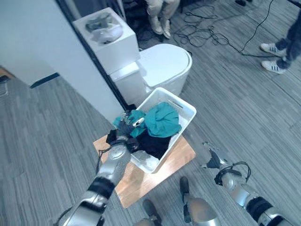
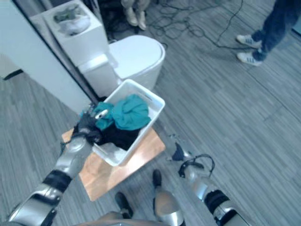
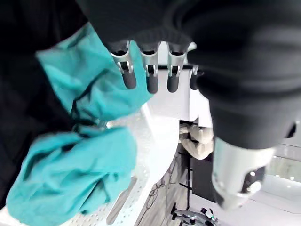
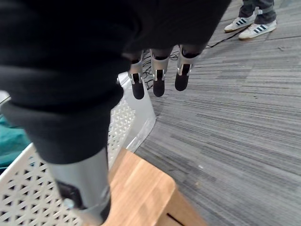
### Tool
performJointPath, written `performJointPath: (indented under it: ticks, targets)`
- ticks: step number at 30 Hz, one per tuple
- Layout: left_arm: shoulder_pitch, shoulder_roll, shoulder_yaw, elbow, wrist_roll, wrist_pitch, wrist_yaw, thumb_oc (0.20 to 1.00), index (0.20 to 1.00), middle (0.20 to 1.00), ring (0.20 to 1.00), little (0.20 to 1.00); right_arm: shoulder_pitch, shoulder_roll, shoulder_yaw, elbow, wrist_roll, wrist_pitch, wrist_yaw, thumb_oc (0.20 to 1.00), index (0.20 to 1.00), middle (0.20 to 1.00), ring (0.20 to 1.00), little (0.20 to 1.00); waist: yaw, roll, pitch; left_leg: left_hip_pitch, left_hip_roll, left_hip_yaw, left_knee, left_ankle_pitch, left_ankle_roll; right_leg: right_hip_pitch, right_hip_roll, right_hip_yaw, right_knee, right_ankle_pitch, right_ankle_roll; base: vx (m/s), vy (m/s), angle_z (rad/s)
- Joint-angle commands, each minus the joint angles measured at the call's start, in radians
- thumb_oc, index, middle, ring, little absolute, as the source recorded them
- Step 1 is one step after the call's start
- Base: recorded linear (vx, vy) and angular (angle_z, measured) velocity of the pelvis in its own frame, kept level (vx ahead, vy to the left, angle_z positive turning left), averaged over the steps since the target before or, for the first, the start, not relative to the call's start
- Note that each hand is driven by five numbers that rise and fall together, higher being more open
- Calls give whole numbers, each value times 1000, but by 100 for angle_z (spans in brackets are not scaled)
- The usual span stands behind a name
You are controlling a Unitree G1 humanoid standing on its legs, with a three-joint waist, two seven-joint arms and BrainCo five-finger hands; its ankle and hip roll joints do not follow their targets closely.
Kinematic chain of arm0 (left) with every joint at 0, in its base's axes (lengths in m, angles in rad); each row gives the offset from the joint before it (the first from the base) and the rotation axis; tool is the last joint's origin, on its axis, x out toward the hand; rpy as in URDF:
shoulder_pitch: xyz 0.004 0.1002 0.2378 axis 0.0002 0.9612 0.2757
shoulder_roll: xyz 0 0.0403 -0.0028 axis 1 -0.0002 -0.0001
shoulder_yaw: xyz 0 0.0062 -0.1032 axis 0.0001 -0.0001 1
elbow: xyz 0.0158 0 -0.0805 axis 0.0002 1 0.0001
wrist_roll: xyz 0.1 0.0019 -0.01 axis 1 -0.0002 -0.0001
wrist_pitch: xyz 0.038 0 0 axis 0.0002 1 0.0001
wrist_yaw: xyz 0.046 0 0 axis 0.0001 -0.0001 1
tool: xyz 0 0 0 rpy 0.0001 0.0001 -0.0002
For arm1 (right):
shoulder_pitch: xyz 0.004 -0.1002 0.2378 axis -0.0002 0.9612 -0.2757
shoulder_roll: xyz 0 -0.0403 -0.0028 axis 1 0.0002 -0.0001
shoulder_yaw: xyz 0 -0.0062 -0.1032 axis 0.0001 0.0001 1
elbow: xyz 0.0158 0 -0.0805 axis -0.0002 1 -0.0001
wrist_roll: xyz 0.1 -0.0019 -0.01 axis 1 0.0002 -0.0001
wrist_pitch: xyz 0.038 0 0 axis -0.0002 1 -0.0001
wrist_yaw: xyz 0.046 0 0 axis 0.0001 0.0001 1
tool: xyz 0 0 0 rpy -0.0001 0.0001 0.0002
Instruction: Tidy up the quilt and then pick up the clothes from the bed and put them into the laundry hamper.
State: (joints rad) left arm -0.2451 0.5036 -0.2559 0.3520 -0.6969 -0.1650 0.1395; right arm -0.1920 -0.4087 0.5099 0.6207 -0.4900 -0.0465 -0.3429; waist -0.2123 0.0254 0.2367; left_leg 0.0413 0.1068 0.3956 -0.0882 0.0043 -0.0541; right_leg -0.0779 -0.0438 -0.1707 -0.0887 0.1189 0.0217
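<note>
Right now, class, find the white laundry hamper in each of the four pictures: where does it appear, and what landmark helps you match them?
Left eye view: laundry hamper at centre, on the wooden platform.
Right eye view: left of centre.
Left wrist view: its perforated wall past the fingers.
Right wrist view: its wall at the left edge.
Shared landmark: the teal clothes inside.

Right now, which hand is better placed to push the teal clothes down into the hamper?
Left hand: it is over the hamper beside the teal clothes. Right hand hangs apart over the floor.
</note>
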Motion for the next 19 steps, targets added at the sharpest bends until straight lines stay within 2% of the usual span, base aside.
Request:
performJointPath:
  ticks: [1,6,7,8,9,10,13,14,15,16,18,19]
  targets:
    - [-5,63,93,31,35,-111,-24,1000,1000,1000,1000,1000,-20,48,-9,140,72,-19,21,1000,1000,1000,1000,1000,41,6,-73,26,105,-55,14,28,-91,81,-105,-53,2,-107,141,48,-5,13]
    - [92,62,162,47,62,-121,-27,1000,1000,1000,1000,1000,-20,103,-54,295,147,-12,34,1000,1000,1000,1000,1000,75,0,-87,36,101,-78,11,31,-89,107,-105,-69,1,-112,136,23,2,29]
    - [174,44,206,115,73,-105,-69,1000,1000,1000,1000,1000,-22,136,-98,411,207,-12,48,1000,1000,1000,1000,1000,101,1,-102,42,99,-96,10,29,-87,129,-107,-85,1,-118,135,40,36,20]
    - [211,18,213,153,77,-92,-81,1000,1000,1000,1000,1000,-23,144,-117,446,229,-13,53,1000,1000,1000,1000,1000,112,1,-100,49,97,-103,12,26,-87,142,-107,-92,2,-123,136,41,37,20]
    - [211,18,213,153,77,-92,-81,1000,1000,1000,1000,1000,-24,144,-116,447,229,-13,53,1000,1000,1000,1000,1000,111,1,-102,45,97,-103,11,29,-86,138,-107,-92,2,-120,135,36,36,23]
    - [257,-25,216,252,97,-69,-104,1000,1000,1000,1000,1000,-31,153,-167,503,283,-8,59,1000,1000,1000,1000,1000,124,2,-104,53,94,-114,13,25,-84,154,-109,-101,3,-126,135,19,22,25]
    - [267,-51,215,335,129,-56,-106,1000,1000,1000,1000,1000,-38,157,-197,536,315,-5,62,1000,1000,1000,1000,1000,129,2,-111,50,91,-119,12,27,-83,156,-111,-107,2,-124,134,28,38,28]
    - [277,-91,210,492,201,-45,-121,1000,1000,1000,1000,1000,-40,164,-236,579,363,-5,68,1000,1000,1000,1000,1000,135,-2,-116,50,88,-126,12,25,-80,163,-114,-111,3,-126,135,34,63,14]
    - [275,-136,240,634,185,-19,-146,1000,1000,1000,1000,1000,-36,176,-258,602,392,-4,75,1000,1000,1000,1000,1000,139,-4,-121,52,86,-130,12,23,-79,167,-115,-114,5,-127,136,34,63,16]
    - [273,-136,240,637,185,-20,-148,1000,1000,1000,1000,1000,-37,176,-258,602,392,-4,76,1000,1000,1000,1000,1000,138,-4,-121,52,86,-131,12,23,-79,167,-115,-115,5,-128,136,35,62,17]
    - [268,-211,222,852,327,23,-144,1000,1000,1000,1000,1000,-40,205,-264,680,400,15,80,1000,1000,1000,1000,1000,146,-15,-138,55,82,-140,13,15,-75,178,-119,-120,8,-133,136,47,52,14]
    - [272,-227,214,887,361,32,-141,1000,1000,1000,1000,1000,-37,213,-257,692,394,17,82,1000,1000,1000,1000,1000,146,-18,-143,57,82,-140,14,12,-74,181,-121,-121,8,-134,136,50,47,14]
